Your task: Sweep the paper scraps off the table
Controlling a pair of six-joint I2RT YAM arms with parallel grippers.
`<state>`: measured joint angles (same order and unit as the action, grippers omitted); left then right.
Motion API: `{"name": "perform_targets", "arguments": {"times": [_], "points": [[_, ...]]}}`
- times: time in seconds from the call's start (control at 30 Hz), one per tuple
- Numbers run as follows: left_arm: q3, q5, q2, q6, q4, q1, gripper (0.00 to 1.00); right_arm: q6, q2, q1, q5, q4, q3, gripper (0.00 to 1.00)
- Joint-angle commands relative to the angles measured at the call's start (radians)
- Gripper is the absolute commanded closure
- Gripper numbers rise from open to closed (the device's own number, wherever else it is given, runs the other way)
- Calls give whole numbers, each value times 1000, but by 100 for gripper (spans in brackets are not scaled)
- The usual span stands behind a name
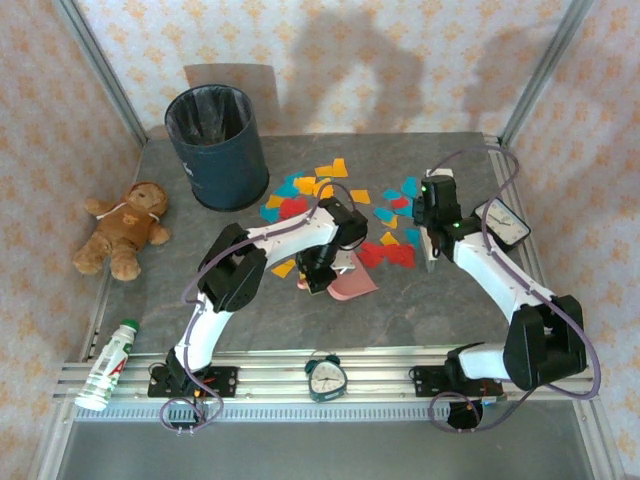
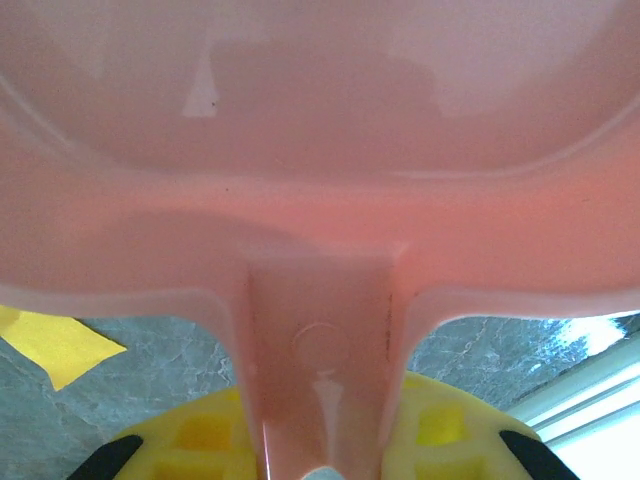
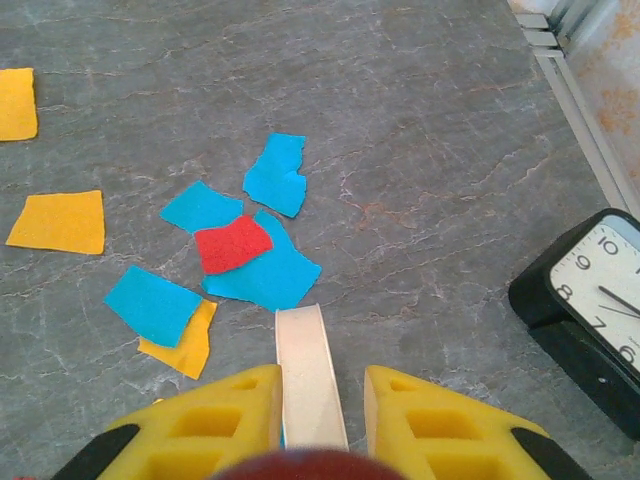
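Paper scraps (image 1: 325, 188) in red, yellow-orange and teal-blue lie spread over the middle back of the table (image 1: 420, 310), with a red cluster (image 1: 386, 255) between the arms. My left gripper (image 1: 318, 268) is shut on the handle (image 2: 320, 350) of a pink dustpan (image 1: 352, 285), whose pan (image 2: 320, 150) rests on the table toward the red cluster. One yellow scrap (image 2: 60, 345) lies to the pan's left. My right gripper (image 3: 320, 420) is shut on a cream brush bar (image 3: 308, 370) just short of blue, red and yellow scraps (image 3: 250, 245).
A dark bin (image 1: 215, 145) stands at the back left. A teddy bear (image 1: 125, 228) and a bottle (image 1: 108, 365) lie along the left edge. A black clock (image 1: 505, 222) sits close right of my right gripper, and a small green alarm clock (image 1: 325, 377) stands on the front rail.
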<state>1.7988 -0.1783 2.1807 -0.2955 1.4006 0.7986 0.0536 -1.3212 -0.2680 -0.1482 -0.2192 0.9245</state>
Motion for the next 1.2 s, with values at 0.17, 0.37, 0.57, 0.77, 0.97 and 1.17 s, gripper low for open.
{"name": "perform_targets", "arguments": {"times": [0.17, 0.37, 0.57, 0.77, 0.97, 1.17], "points": [[107, -9, 69, -39, 81, 3, 100, -11, -10, -16, 78, 29, -37, 100], [188, -15, 122, -45, 107, 3, 100, -11, -12, -35, 122, 41, -48, 100], [264, -14, 168, -45, 130, 1, 100, 8, -16, -70, 156, 45, -47, 100], [310, -15, 199, -38, 142, -4, 100, 14, -14, -100, 198, 35, -42, 100], [333, -17, 212, -42, 148, -5, 100, 21, -8, -131, 266, 25, -30, 100], [345, -20, 218, -48, 155, -5, 100, 16, 9, -162, 316, 8, 1, 100]]}}
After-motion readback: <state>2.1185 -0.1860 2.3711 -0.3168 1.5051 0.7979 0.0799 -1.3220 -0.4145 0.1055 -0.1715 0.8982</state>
